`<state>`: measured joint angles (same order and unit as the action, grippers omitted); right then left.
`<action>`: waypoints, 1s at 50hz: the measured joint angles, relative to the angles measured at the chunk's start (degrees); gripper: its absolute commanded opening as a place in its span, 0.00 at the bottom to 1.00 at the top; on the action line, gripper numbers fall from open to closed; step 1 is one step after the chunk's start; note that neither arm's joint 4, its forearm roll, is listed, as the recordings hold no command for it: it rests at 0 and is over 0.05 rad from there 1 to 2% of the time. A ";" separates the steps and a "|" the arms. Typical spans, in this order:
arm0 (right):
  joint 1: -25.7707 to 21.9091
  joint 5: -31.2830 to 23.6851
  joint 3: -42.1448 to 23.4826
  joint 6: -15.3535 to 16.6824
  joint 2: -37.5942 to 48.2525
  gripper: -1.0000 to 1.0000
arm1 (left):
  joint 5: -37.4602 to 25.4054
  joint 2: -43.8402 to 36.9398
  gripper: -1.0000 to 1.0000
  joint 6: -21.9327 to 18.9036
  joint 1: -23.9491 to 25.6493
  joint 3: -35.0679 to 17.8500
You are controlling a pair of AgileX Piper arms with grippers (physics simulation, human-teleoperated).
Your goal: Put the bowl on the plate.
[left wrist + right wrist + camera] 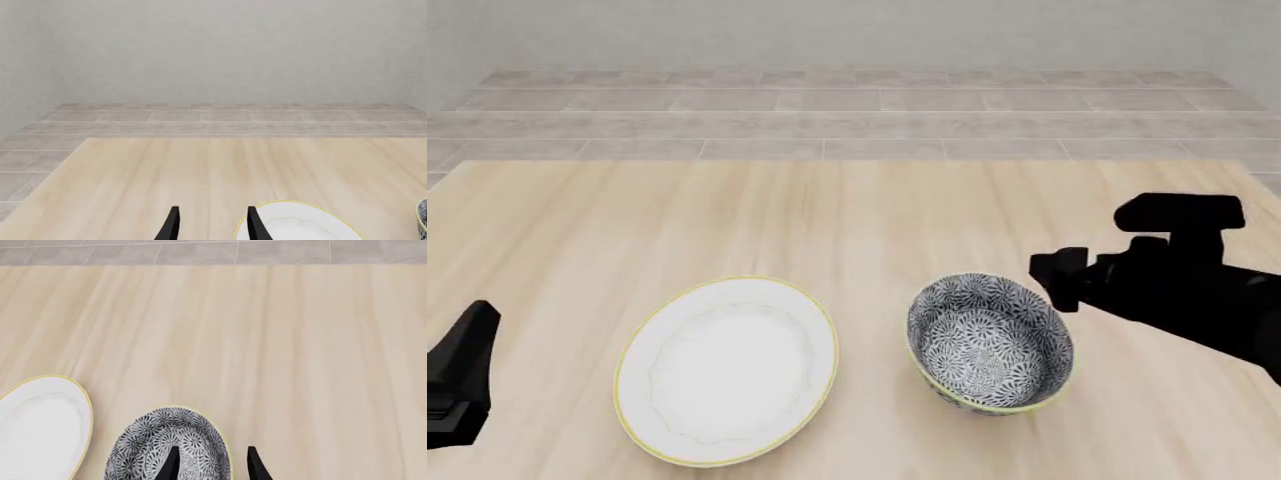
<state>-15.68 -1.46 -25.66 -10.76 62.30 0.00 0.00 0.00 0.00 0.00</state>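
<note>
Front view: bowl [990,343] sits beside the plate [727,368], not on it; right gripper [209,466] spread over its rim, nothing lifted yet.

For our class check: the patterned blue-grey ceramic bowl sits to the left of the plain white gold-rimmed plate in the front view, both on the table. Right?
Not quite. The front view shows the patterned blue-grey ceramic bowl to the right of the plain white gold-rimmed plate; both do rest on the wooden table.

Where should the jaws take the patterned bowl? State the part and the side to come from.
Grip the thin rim of the bowl on its right side, coming down from above with the right gripper, one jaw inside the wall and one outside. The bowl stands upright and open, too wide to span, and its left side faces the plate.
</note>
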 measured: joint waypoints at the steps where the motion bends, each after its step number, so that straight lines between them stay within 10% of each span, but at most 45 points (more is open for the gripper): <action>1: -0.04 0.10 0.14 -0.08 0.09 1.00 | 0.00 0.00 1.00 0.00 0.00 0.00; 50: 0.48 5.79 6.58 -3.75 2.62 1.00 | 0.00 0.00 1.00 0.00 0.00 0.00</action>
<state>-15.19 4.33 -19.08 -14.51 64.92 0.00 0.00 0.00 0.00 0.00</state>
